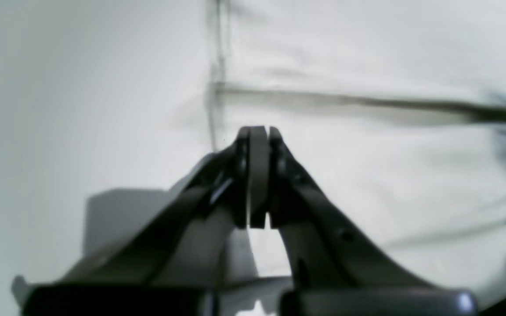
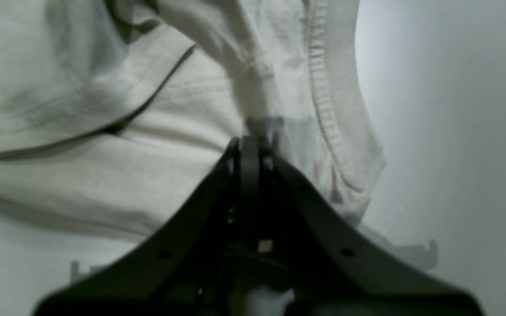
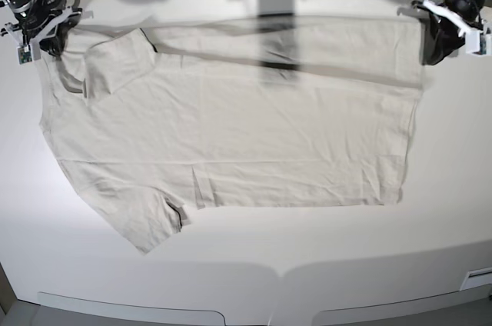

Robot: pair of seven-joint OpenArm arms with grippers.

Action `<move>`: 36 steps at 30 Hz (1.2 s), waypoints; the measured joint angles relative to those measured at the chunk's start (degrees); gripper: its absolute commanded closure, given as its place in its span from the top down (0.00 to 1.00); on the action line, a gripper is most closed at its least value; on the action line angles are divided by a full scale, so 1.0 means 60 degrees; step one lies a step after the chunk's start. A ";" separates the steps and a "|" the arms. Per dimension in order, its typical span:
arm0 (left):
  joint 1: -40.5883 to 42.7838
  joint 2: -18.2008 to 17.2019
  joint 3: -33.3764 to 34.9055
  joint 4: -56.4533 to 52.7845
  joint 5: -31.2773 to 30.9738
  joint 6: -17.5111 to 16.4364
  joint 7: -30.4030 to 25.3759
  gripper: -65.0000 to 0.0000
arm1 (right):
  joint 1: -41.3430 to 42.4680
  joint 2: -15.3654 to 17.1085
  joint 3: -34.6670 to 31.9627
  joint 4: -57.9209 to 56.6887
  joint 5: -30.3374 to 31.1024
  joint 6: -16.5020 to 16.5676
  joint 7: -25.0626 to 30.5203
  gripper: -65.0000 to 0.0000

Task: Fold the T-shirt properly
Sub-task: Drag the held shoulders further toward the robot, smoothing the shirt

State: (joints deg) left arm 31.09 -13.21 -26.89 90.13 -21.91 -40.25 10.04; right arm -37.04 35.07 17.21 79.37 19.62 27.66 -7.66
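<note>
The shirt (image 3: 231, 134) lies flat across the table (image 3: 246, 264). The right gripper (image 3: 48, 34) at 10 o'clock and the left gripper (image 3: 438, 38) at 2 o'clock are pinched together, the right one holding the shirt's edge. They could tug the shirt and bunch it up.

A big white table (image 3: 254, 264) holds one thing: a pale T-shirt (image 3: 231, 134). It lies spread out flat, with one long side folded over.
</note>
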 measured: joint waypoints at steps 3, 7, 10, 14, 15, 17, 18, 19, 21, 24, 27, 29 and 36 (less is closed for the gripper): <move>-0.0634 0.0535 -0.0011 -0.0142 0.0029 0.0117 0.1086 0.00 | 0.0004 -0.0004 0.0000 0.0004 -0.0029 0.0007 0.0004 0.00; -0.0903 0.1049 -0.0007 -0.0579 0.0634 0.0106 0.1286 0.00 | 0.0004 -0.0007 0.0000 0.0004 -0.0033 0.0004 0.0000 0.00; -0.0699 0.1064 -0.0011 -0.0845 0.0718 0.0036 0.0969 0.00 | 0.0004 -0.0004 0.0000 0.0004 -0.0029 0.0007 0.0004 0.00; -0.0288 0.0973 -0.0018 -0.1140 0.0692 -0.0080 0.0448 0.00 | -0.0047 -0.0197 0.0004 0.0404 -0.0976 0.0004 -0.0131 0.00; -0.0120 0.0929 -0.0018 -0.1173 0.0976 -0.0098 0.0076 0.00 | -0.0080 -0.0350 0.0004 0.0590 -0.1260 0.0004 -0.0157 0.00; 0.0186 0.0823 -0.0018 -0.1191 0.1330 -0.0124 -0.0437 0.00 | -0.0189 -0.0729 0.0004 0.0954 -0.1508 0.0004 -0.0157 0.00; 0.0306 0.0758 -0.0018 -0.1191 0.1410 -0.0142 -0.0583 0.00 | -0.0240 -0.0918 0.0000 0.1107 -0.1501 0.0004 -0.0157 0.00; 0.0401 0.0670 -0.0018 -0.1191 0.1402 -0.0157 -0.0619 0.00 | -0.0284 -0.1071 0.0000 0.1220 -0.1504 0.0004 -0.0157 0.00; 0.0514 0.0528 -0.0022 -0.1191 0.1399 -0.0157 -0.0627 0.00 | -0.0364 -0.1253 -0.0018 0.1344 -0.1486 0.0051 -0.0113 0.00; 0.0506 0.0404 -0.0022 -0.1341 0.1344 -0.0219 -0.0688 0.00 | -0.0554 -0.1402 -0.0015 0.1359 -0.1457 0.0113 0.0102 0.00; 0.0499 0.0182 -0.0018 -0.1621 0.1246 -0.0368 -0.0863 0.00 | -0.0896 -0.1424 0.0004 0.1406 -0.1399 0.0226 0.0288 0.00; 0.0484 0.0073 -0.0022 -0.1861 0.1242 -0.0415 -0.1071 0.00 | -0.1071 -0.1457 0.0004 0.1417 -0.1304 0.0255 0.0426 0.00; 0.0423 -0.0109 -0.0029 -0.2652 0.0958 -0.0739 -0.1657 0.00 | -0.1311 -0.1453 0.0022 0.1475 -0.1723 0.0302 0.0535 0.00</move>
State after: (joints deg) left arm 33.63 -13.87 -27.07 74.22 -16.16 -44.69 0.10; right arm -44.91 26.35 17.34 88.23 9.28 29.47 -4.45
